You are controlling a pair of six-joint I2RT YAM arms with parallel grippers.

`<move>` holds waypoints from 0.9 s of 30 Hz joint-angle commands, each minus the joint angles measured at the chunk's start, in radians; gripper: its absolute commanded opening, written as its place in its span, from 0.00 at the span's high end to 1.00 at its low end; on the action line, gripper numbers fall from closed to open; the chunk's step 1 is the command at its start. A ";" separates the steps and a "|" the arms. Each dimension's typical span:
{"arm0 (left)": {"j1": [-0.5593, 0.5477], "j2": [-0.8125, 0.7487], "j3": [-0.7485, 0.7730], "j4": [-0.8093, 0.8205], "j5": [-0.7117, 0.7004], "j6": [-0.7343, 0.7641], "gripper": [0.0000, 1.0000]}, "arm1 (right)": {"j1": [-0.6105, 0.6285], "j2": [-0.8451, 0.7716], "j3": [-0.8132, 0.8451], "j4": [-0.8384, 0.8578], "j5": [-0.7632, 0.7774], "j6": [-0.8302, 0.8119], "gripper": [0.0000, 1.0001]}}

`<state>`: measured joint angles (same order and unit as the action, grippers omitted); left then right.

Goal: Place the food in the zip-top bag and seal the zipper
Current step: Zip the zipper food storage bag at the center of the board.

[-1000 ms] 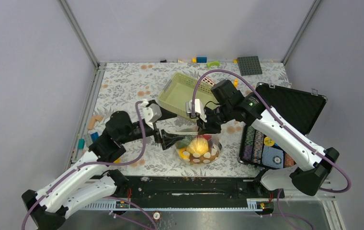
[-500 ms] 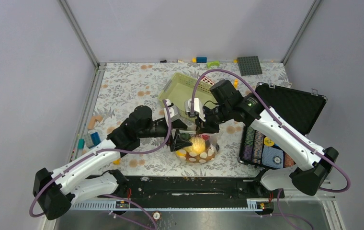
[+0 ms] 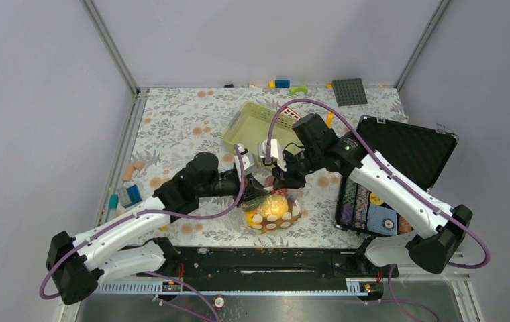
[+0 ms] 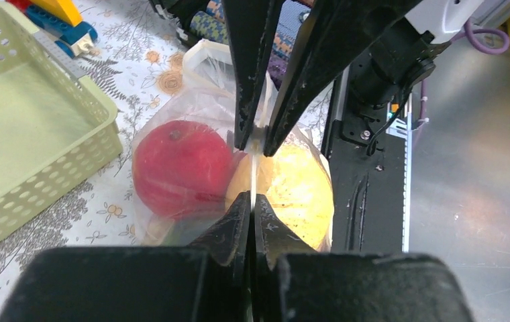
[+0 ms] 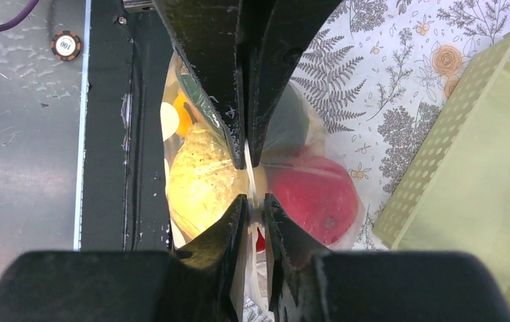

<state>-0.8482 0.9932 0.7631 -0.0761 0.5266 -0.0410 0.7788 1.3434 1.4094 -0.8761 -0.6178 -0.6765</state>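
Observation:
The zip-top bag [image 3: 272, 210] stands on the table near the front edge, with the food inside: a red fruit [image 4: 182, 168], a yellow fruit [image 4: 299, 191] and green and orange pieces lower down. The bag's mouth edge points up, and the zipper [image 4: 253, 171] runs as a thin strip between both grippers. My left gripper [image 4: 253, 199] is shut on the zipper at one end. My right gripper [image 5: 256, 202] is shut on the same strip, its tips facing the left gripper's close by. In the top view the left gripper [image 3: 259, 189] and right gripper [image 3: 280, 182] meet above the bag.
A pale green lattice basket [image 3: 256, 131] sits just behind the bag. An open black case [image 3: 406, 157] with poker chips lies to the right. Building blocks [image 3: 128, 191] lie by the left edge and along the back wall, next to a grey baseplate [image 3: 349, 91].
My left arm swung right to the bag's top and its open jaws closed on the zipper strip. The right gripper kept its hold and hardly moved.

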 commanded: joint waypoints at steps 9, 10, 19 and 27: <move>-0.007 -0.242 -0.114 0.080 -0.306 -0.120 1.00 | 0.008 0.023 -0.013 -0.048 0.256 -0.104 1.00; -0.007 -0.245 -0.107 0.041 -0.306 -0.129 1.00 | 0.007 0.028 -0.016 -0.049 0.282 -0.114 1.00; -0.008 -0.315 -0.148 -0.027 -0.330 -0.174 1.00 | 0.005 0.090 0.018 -0.091 0.422 -0.209 1.00; -0.010 -0.339 -0.166 -0.023 -0.357 -0.171 1.00 | -0.025 0.088 -0.027 -0.042 0.510 -0.225 1.00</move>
<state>-0.8612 0.6884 0.5861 -0.1635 0.2028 -0.2008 0.7948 1.4410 1.4025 -0.8856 -0.2794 -0.8608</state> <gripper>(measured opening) 0.014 0.185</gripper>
